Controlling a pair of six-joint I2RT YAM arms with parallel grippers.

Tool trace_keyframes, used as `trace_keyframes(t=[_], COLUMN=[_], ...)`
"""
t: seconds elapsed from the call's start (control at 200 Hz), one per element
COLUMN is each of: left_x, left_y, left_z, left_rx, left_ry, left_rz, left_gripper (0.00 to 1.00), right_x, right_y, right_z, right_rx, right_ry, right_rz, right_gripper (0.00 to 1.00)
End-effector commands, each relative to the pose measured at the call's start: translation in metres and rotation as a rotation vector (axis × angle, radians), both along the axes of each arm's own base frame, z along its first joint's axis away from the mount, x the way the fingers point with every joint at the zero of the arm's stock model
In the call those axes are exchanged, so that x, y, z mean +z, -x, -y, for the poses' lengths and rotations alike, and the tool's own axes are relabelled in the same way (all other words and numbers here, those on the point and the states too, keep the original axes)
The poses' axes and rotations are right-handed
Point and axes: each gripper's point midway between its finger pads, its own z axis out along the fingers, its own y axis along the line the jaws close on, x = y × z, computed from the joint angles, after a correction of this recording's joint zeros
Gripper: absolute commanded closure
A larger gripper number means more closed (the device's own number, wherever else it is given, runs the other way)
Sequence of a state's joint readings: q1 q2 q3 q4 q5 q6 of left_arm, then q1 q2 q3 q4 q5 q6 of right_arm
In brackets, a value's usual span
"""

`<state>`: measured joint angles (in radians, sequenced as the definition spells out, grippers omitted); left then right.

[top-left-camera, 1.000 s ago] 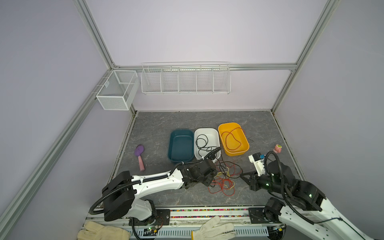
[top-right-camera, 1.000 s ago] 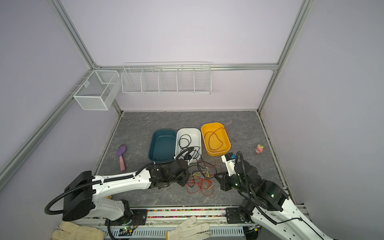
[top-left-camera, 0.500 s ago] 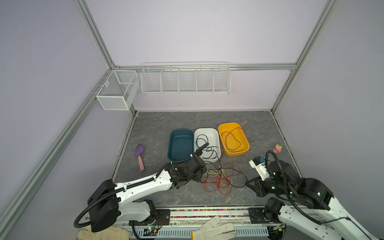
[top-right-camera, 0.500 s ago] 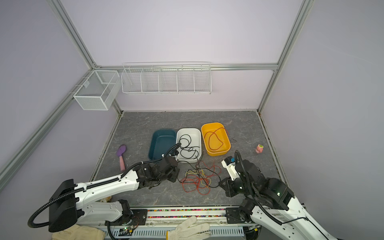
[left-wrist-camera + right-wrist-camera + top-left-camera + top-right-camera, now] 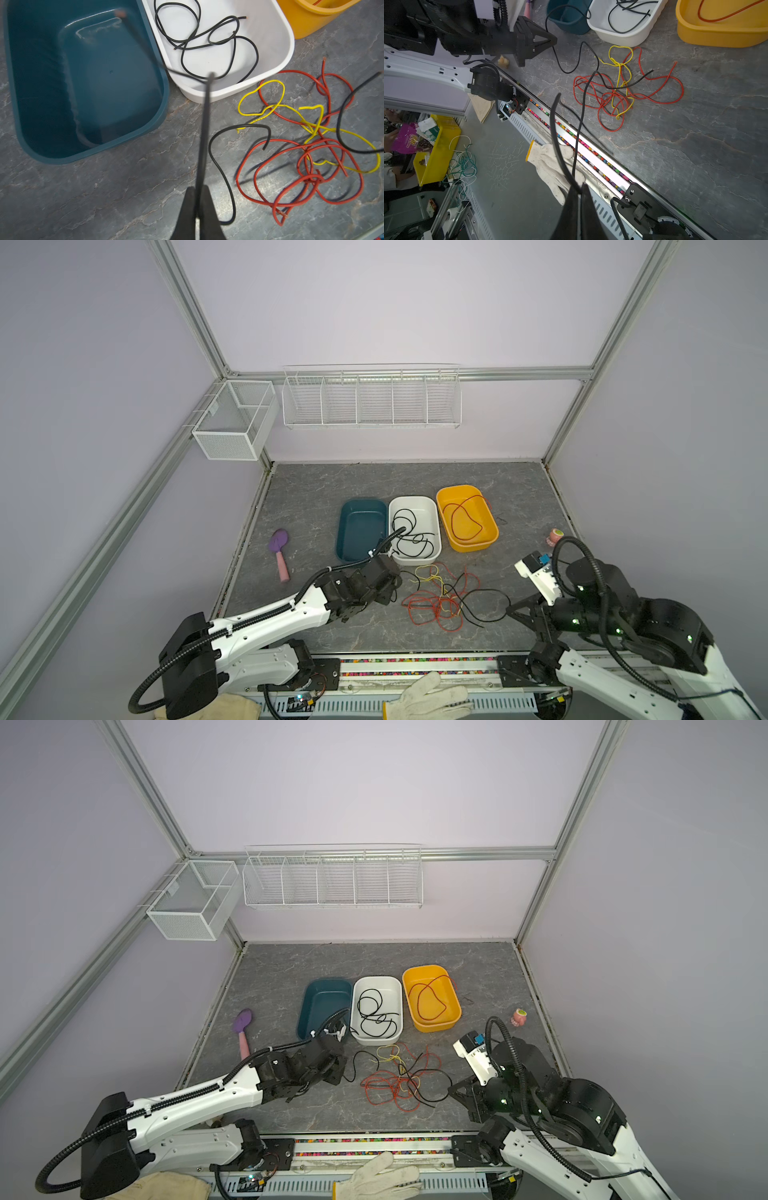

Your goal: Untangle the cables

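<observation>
A tangle of red, yellow and black cables (image 5: 432, 605) (image 5: 395, 1083) lies on the grey floor in front of the bins. My left gripper (image 5: 388, 591) (image 5: 197, 188) is at its left side, shut on a black cable (image 5: 204, 128) that sticks out past the jaws. At the tangle's right, near the front rail, my right gripper (image 5: 513, 608) (image 5: 579, 187) is shut on a black cable (image 5: 579, 133) that runs into the knot (image 5: 612, 97). I cannot tell whether both hold the same cable. One black cable (image 5: 409, 531) lies coiled in the white bin, one red cable (image 5: 461, 522) in the yellow bin.
Three bins stand in a row behind the tangle: teal (image 5: 361, 502), white (image 5: 415, 498), yellow (image 5: 457, 488). A purple brush (image 5: 279, 551) lies left, a small pink object (image 5: 555, 536) right. Gloves (image 5: 424, 697) rest on the front rail. Wire baskets (image 5: 370, 398) hang on the back wall.
Both grippers have drawn apart, the left one to the left and the right one to the right and toward the front. The black cable has been drawn partly out of the tangle.
</observation>
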<state>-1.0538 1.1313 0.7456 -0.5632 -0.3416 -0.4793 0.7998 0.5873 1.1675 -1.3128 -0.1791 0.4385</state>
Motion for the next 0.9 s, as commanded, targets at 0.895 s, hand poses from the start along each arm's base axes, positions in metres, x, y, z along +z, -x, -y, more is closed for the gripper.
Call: trace_keyframes(t=[0.895], left_x=[-0.034], left_y=[0.026], left_z=[-0.016], left_rx=[0.002], left_ry=[0.131], left_rz=[-0.060], left_gripper=[1.00], right_x=[0.089], right_y=[-0.083], right_z=[-0.061], right_rx=[-0.069], right_ry=[-0.104], right_rz=[0.200], right_gripper=[0.93])
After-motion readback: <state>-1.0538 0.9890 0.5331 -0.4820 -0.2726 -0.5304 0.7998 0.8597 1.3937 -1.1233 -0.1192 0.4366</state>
